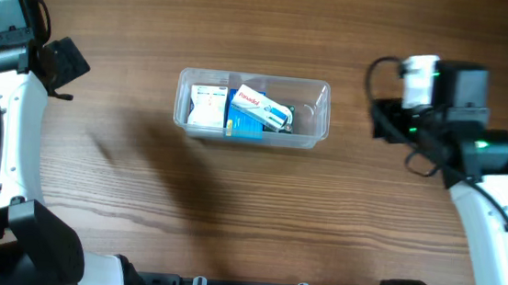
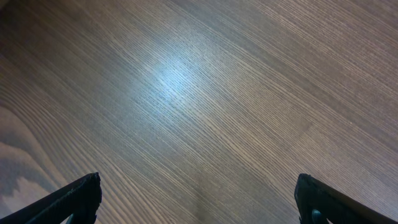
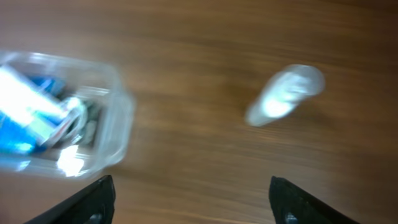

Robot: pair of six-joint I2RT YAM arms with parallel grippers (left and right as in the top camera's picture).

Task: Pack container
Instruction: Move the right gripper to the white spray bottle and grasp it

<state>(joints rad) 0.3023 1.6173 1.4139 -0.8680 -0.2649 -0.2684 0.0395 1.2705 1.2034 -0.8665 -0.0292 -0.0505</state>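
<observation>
The container (image 1: 327,112), holding small boxes (image 1: 247,112), looks light, thin-walled and slippery; its stiff rim seems the best hold. Left gripper (image 2: 199,200) and right gripper (image 3: 193,200) flank it, both spread wide and empty.

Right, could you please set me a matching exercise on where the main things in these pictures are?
1 container
2 blue and white box
3 small bottle
4 left gripper

a open, nothing between its fingers
b inside the container
c mid-table, partly filled
d blurred, outside the container

Pairs: 1c, 2b, 3d, 4a
</observation>
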